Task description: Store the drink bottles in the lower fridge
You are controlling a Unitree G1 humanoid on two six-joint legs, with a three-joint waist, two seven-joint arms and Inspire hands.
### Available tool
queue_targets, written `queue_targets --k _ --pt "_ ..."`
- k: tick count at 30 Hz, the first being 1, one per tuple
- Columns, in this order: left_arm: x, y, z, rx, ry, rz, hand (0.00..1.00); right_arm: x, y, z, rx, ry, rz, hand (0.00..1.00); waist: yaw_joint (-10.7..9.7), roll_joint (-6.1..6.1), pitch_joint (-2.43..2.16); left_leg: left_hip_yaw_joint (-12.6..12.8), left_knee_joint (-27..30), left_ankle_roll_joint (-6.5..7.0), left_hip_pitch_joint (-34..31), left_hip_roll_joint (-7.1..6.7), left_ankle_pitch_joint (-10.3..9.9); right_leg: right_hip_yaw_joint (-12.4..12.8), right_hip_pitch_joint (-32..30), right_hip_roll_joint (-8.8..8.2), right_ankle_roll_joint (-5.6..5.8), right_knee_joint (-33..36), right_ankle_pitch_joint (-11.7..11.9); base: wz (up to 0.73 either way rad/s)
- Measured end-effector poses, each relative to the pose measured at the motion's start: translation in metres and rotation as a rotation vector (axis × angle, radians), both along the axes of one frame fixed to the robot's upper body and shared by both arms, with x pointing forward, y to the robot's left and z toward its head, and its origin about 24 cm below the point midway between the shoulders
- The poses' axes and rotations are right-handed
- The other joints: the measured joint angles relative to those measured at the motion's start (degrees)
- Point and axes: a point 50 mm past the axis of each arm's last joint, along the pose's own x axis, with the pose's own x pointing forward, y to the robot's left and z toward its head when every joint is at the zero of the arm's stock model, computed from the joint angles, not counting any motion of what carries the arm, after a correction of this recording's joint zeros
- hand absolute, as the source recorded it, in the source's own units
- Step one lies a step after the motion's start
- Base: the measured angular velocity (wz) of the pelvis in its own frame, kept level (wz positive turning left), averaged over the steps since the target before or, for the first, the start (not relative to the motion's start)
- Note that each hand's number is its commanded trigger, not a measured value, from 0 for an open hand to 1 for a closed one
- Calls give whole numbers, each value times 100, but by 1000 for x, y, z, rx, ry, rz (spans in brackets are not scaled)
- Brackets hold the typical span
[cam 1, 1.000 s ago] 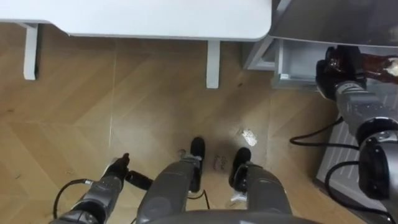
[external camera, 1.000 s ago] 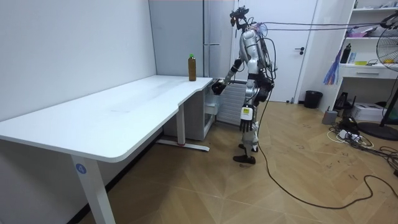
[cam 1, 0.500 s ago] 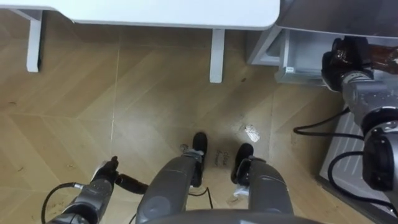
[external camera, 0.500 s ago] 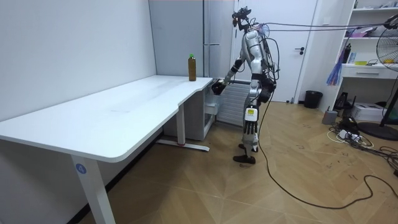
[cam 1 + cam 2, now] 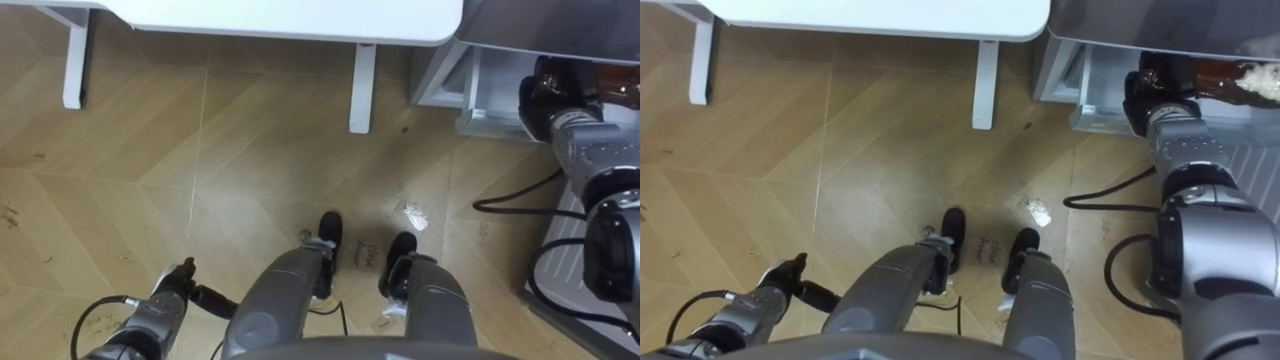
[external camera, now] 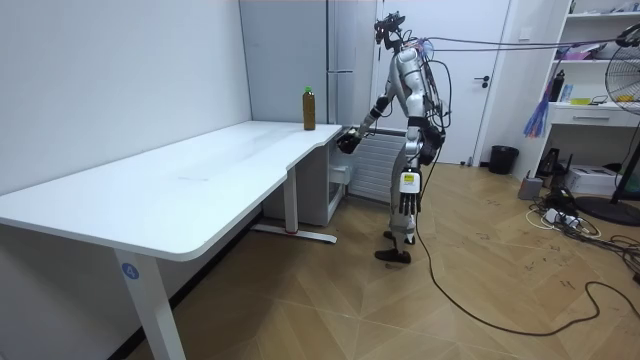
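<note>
**Q:** How many of each thing, going left to right?

**Me:** Two hands, two drinks, one desk and one fridge. My left hand (image 5: 172, 293) hangs low over the floor, well out from the desk (image 5: 290, 18). Its fingers are loose and fairly straight, and it holds nothing. My right hand (image 5: 547, 98) is past the desk's right end, with its fingers wrapped round a brown bottle (image 5: 598, 84).

**Q:** What do the drinks look like?

**Me:** The brown bottle lies sideways in my grip. It has dark liquid inside and a pale label towards its far end. It is just beyond the desk's right corner, right by the grey fridge (image 5: 560, 25). I cannot tell whether it is inside a compartment. The other drink is a green-capped bottle (image 6: 309, 108), brown-bodied too. It stands upright on the desk, at the corner nearest the fridge, and nothing touches it.

**Q:** What does one view give that the others don't?

**Me:** The eye views look down on my grip on the brown bottle and show two of the desk's white legs. The room view shows the desk top with the green-capped bottle on it. It also shows me standing upright at the desk's end beside the tall fridge, with my right arm reaching towards the fridge and my left arm hanging at my side.
</note>
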Motion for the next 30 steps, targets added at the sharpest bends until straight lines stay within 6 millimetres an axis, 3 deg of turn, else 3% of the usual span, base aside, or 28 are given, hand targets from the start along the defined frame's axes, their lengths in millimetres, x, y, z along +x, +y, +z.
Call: queue_targets --k 30 --pt "-8 -4 -3 -5 44 -40 0 3 3 2 -79 23 94 0 -16 -26 4 -31 66 -1 -6 -5 1 -100 41 -79 -9 2 -16 0"
